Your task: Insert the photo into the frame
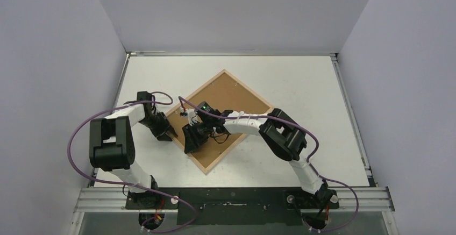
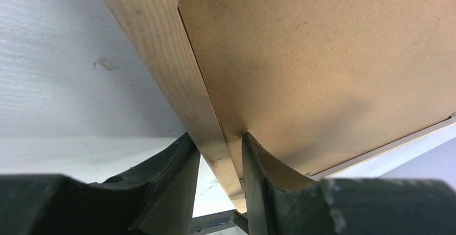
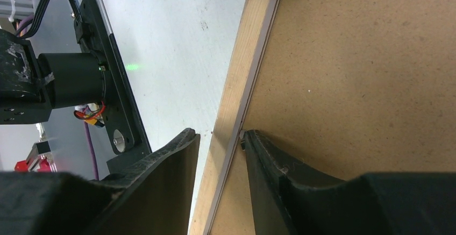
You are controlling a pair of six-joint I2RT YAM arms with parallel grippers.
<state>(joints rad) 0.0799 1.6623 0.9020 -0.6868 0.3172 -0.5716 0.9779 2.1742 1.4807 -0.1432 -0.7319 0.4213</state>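
The left claw [image 2: 218, 138] is part open around the wooden rail of the frame [image 2: 161, 57], probably to steady or lift it. The frame is lying back-up on the table [image 2: 54, 57]. The right claw [image 3: 219, 134] is straddling the same rail; its grip cannot be told. Just right of each claw, the board [image 2: 322, 57] is covering the opening. The photo is not showing.

The top view looks down over the whole counter [image 1: 301, 79] from behind. Close wrist views look past the left tool [image 2: 218, 138] and right tool [image 3: 220, 134], sharing the frame [image 2: 156, 41].
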